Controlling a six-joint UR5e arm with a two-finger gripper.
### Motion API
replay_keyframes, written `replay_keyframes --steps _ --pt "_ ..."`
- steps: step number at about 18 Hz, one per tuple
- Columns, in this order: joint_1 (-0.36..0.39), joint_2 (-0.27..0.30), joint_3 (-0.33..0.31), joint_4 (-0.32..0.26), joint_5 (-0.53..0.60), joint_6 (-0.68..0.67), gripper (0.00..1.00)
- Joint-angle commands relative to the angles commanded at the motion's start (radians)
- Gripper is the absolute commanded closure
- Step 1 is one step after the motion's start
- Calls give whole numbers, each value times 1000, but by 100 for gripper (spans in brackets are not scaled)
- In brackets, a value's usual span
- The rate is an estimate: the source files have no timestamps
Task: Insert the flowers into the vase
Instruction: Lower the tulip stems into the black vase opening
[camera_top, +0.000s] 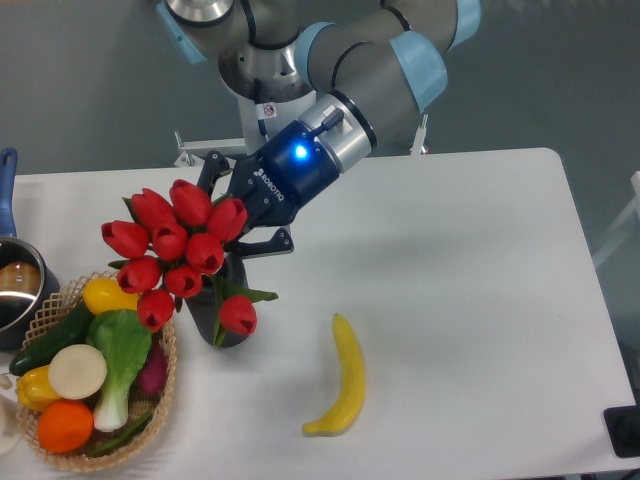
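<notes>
A: Start with the biggest thing. What carries everything?

B: A white surface (460, 300) that fills most of the view. Above it, reaching in from the top, is the grey and light-blue robot arm (350, 50), slanting down to the left and ending in a dark blue wrist with a glowing blue light.

A: And the hand?

B: The hand (235, 225) is black and sits right behind the flowers (180, 245). Its fingers (268, 243) run into the bunch around the stems, but the buds and leaves cover the tips, so I cannot tell whether it is clamped on the stems or parted.

A: Where are the flowers, then?

B: The red tulip buds fan out up and to the left above the vase (225, 320), with one bud hanging low in front of its mouth. The stems lead down into the vase mouth; how deep they go is hidden. The vase is dark grey and stands upright on the surface, just beside the basket.

A: What else is there?

B: A wicker basket (165, 385) of vegetables and fruit at the left edge, a steel pot (15, 290) with a blue handle behind it, partly cut off, and a yellow banana (342, 378) lying on the surface to the right of the vase, apart from it.
</notes>
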Motion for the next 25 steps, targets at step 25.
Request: replay_keyframes --steps 25 --pt "-23 58 -322 5 51 379 85"
